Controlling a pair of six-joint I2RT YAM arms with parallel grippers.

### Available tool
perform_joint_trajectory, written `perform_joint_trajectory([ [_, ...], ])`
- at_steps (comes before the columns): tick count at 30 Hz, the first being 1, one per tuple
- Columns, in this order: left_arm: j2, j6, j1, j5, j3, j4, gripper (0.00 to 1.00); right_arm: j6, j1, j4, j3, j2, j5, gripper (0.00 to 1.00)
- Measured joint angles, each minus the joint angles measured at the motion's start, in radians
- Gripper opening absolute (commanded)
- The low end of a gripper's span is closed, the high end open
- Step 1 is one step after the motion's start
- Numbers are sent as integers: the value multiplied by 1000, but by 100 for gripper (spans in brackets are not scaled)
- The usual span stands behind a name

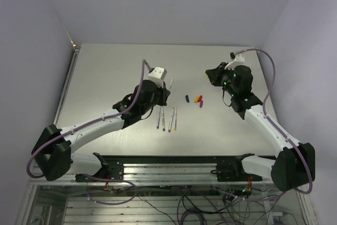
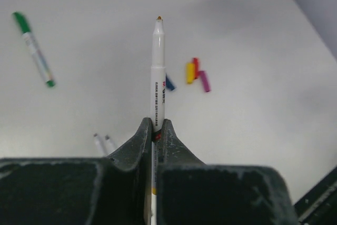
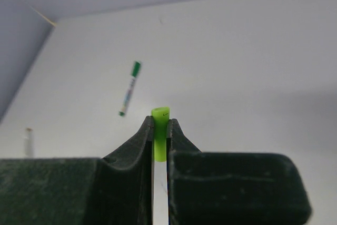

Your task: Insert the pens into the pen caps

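My left gripper (image 2: 157, 125) is shut on a thin white pen (image 2: 158, 67) that points away from the wrist, its small dark tip bare. On the table beyond it lie a blue cap (image 2: 170, 84), partly behind the pen, and a yellow cap (image 2: 190, 72), red cap (image 2: 196, 65) and purple cap (image 2: 204, 81) bunched together. My right gripper (image 3: 160, 122) is shut on a lime-green cap (image 3: 160, 130) and held above the table. In the top view the left gripper (image 1: 166, 91) and right gripper (image 1: 210, 75) face each other across the caps (image 1: 198, 99).
Several uncapped pens (image 1: 167, 119) lie side by side near the left arm. A pen with a dark green cap (image 2: 36, 55) rests alone on the table farther back, and the same green-capped pen (image 3: 129, 95) shows in the right wrist view. The table's walls rise behind and at both sides.
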Motion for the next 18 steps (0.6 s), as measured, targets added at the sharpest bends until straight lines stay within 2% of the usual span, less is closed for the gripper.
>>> perform_joint_trajectory([
  [9,57,-23,-32,180,-1,245,7,101,0,261,-96,-107,-84,0],
  [18,123,-83,-39,289,29,343,7,219,0,492,-184,-122,-140,0],
])
